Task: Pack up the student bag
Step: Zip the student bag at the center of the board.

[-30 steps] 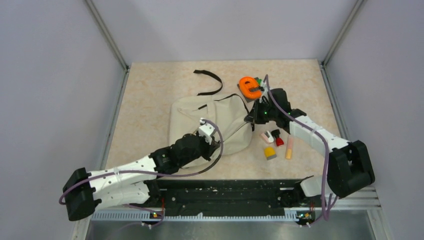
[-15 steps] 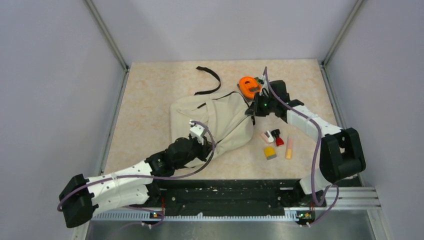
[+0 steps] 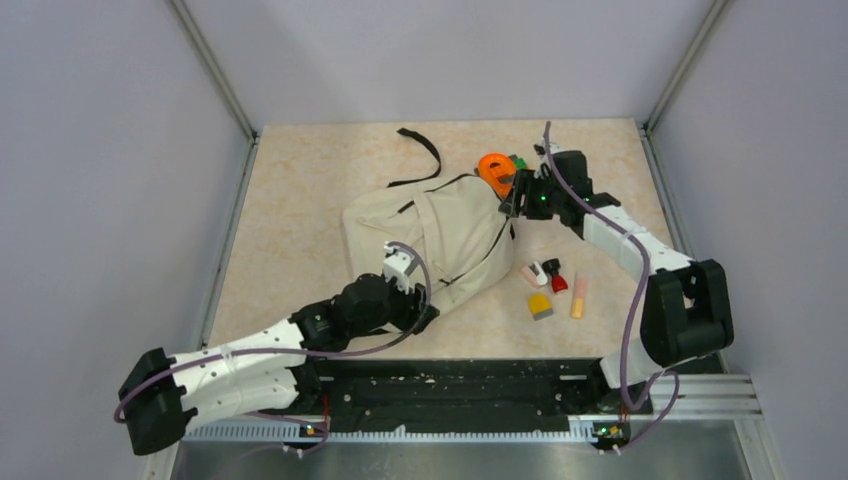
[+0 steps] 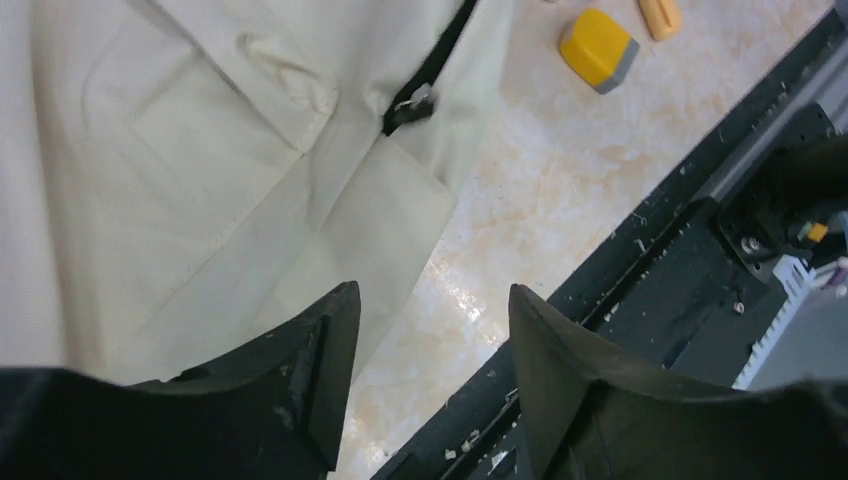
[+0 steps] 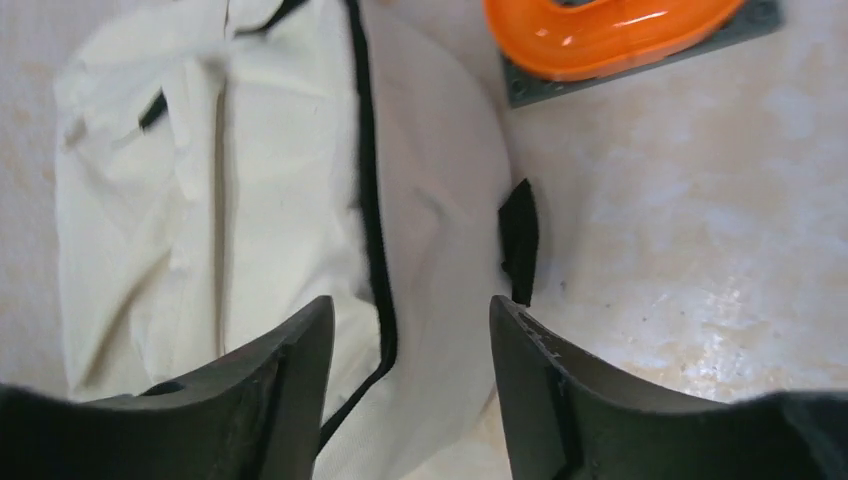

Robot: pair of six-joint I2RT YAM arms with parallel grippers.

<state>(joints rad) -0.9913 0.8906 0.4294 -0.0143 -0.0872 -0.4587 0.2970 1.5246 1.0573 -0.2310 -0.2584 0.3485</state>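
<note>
The student bag [image 3: 440,235] lies flat and slack at the middle of the table [image 3: 290,200], strung between the two arms. Its long line runs on a diagonal from a near corner by the left gripper [image 4: 432,300] up to a far end under the right gripper [image 5: 408,310].

Both grippers stand partly open and neither has hold of anything. The left wrist view shows bare table between the left fingers, with the bag's near corner just beside the inner one. The right wrist view shows cream cloth and the black zipper line [image 5: 372,200] directly beneath the right jaws, so the right arm appears the better placed to take hold again. A small black tab [image 5: 518,240] juts from the bag's edge just to that gripper's right.

The bag is pale cream fabric, creased and collapsed, with black zippers. A black strap [image 3: 425,155] trails off its far side. No view shows an open mouth or any lining, so the bag seems not yet ready to receive anything.

The loose items wait to the bag's right, on the right arm's side. An orange piece on a grey base [image 3: 495,172] sits just beyond the right gripper. A yellow block [image 3: 540,305], a peach stick [image 3: 578,297] and two smaller pieces lie nearer.
</note>
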